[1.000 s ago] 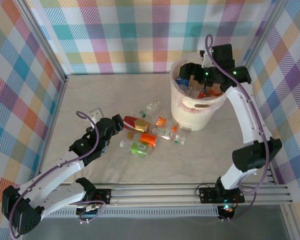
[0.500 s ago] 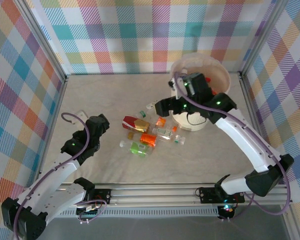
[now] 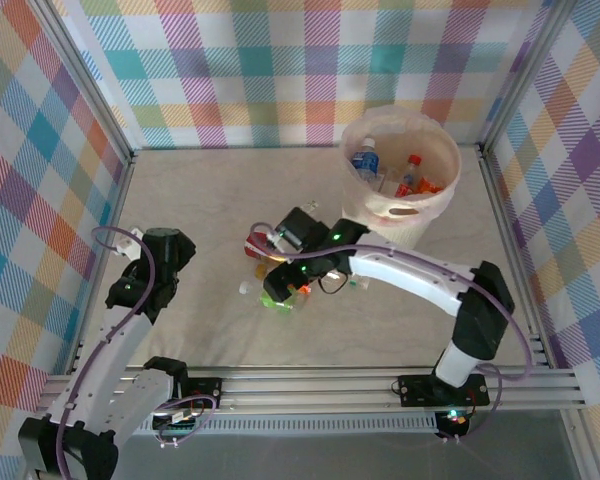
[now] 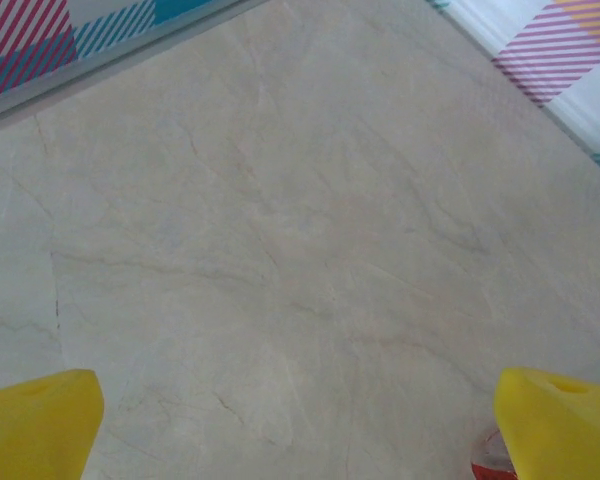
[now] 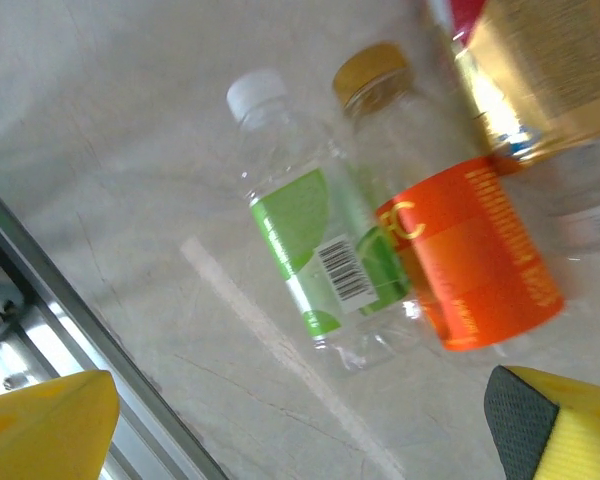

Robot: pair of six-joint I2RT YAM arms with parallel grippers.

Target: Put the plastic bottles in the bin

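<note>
The right gripper (image 5: 300,430), jaws gaping wide and holding nothing, is hovering over the crumpled clear green-label bottle (image 5: 315,265) and orange-label bottle (image 5: 470,265), which are lying side by side mid-counter (image 3: 210,190), having swung down from the bin (image 3: 365,205) within the last second. The left gripper (image 4: 300,425), jaws equally wide and empty, is facing bare counter, having drawn back toward the left wall (image 3: 40,150). Other bottles (image 3: 380,165) are lying inside the bin at far right.

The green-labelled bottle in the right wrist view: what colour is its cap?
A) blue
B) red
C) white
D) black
C: the green-labelled bottle lies on its side with a white cap at its end, next to an orange-labelled bottle that has a gold cap.
</note>
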